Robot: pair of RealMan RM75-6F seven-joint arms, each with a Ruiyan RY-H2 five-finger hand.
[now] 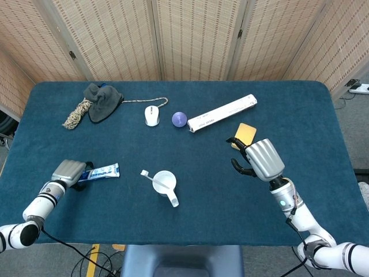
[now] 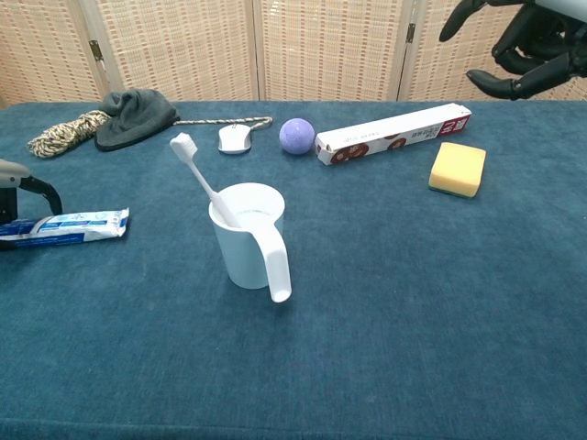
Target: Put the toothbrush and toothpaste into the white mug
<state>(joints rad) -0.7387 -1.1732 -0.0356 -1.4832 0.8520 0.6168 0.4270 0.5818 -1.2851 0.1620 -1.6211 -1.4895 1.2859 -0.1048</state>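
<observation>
Now the left hand (image 1: pixel 70 171) is closing its fingers around the near end of the toothpaste (image 1: pixel 101 171), which is still lying flat on the bench (image 1: pixel 300 115). A shallow end grip could let the tube droop or slip. The toothbrush (image 2: pixel 202 180) is leaning in the white mug (image 2: pixel 249 235), risking a knock. The right hand (image 1: pixel 259 158) is hovering, fingers loosely spread, holding nothing.

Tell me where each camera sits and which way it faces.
Head view: high above the near edge, looking down on the table; both forearms, left hand and right hand show.
Chest view: low at the near edge, looking forward and down across the table toward the screens; only fingers of each hand show at the side edges.
Shared: white mug with toothbrush, toothpaste, yellow sponge.
</observation>
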